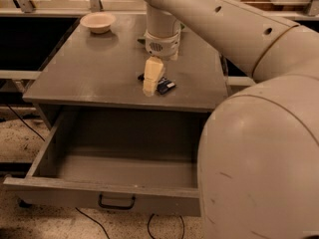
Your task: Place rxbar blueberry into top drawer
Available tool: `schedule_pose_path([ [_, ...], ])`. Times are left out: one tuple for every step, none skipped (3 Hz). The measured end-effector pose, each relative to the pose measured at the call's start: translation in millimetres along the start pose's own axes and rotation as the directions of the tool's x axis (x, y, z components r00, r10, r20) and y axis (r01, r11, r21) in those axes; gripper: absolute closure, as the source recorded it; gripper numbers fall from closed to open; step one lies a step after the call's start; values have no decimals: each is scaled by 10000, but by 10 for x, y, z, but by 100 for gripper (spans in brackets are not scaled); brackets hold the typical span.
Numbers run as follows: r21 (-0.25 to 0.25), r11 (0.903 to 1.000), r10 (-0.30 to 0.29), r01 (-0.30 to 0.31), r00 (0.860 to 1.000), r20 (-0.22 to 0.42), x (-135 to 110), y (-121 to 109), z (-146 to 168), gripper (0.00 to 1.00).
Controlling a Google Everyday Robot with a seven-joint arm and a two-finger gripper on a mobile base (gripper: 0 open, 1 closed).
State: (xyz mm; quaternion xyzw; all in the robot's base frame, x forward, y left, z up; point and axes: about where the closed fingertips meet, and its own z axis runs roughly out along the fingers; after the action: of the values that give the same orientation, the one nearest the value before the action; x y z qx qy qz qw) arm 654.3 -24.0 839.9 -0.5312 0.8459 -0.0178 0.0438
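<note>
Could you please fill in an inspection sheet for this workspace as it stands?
Surface: grey cabinet top, level.
Job's things: rxbar lies on the top near its front edge; drawer stands open, nothing seen inside.
Clutter: bowl at the top's back left corner.
Grippers: gripper down over the rxbar; it is open, not gripping.
Cables: dark cables on the floor below the drawer.
Surroundings: speckled floor; robot's body fills the right.

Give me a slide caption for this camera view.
Gripper down at the blue snack bar on the cabinet top, open drawer below.
</note>
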Motion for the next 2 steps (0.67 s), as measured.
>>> schedule_pose_path([
  [-598,9982,19,-16,10000,46,-161,-45,332,0],
  [-598,9982,19,-16,10000,46,-161,-45,332,0],
])
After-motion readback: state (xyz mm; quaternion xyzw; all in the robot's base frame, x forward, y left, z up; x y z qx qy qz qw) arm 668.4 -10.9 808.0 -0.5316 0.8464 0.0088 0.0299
